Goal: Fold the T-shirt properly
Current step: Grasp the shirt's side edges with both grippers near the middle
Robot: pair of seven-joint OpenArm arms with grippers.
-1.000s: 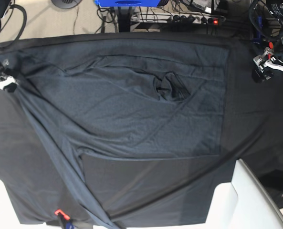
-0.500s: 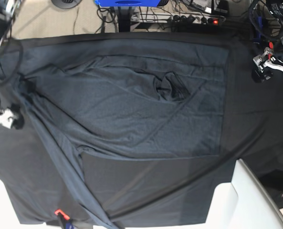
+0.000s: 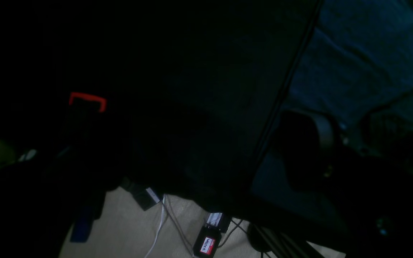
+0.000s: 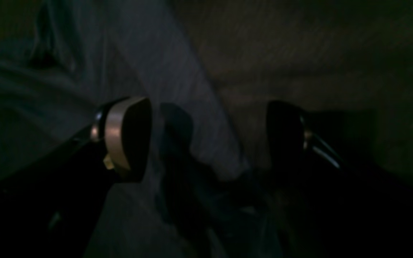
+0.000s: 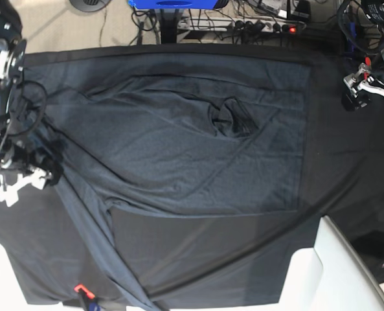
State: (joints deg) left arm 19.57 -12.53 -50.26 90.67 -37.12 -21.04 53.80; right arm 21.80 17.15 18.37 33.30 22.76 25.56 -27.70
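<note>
Since the earlier frames the right gripper has let go of the shirt's edge and moved lower along the base view's left side; its fingers now stand apart above the cloth, holding nothing. Over by the far right edge the left gripper waits with jaws wide apart, empty. Most of the T-shirt lies spread on the black table covering, wrinkled

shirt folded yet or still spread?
Spread, unfolded. The T-shirt lies open across the black table covering, wrinkled, one edge trailing toward the near corner.
</note>
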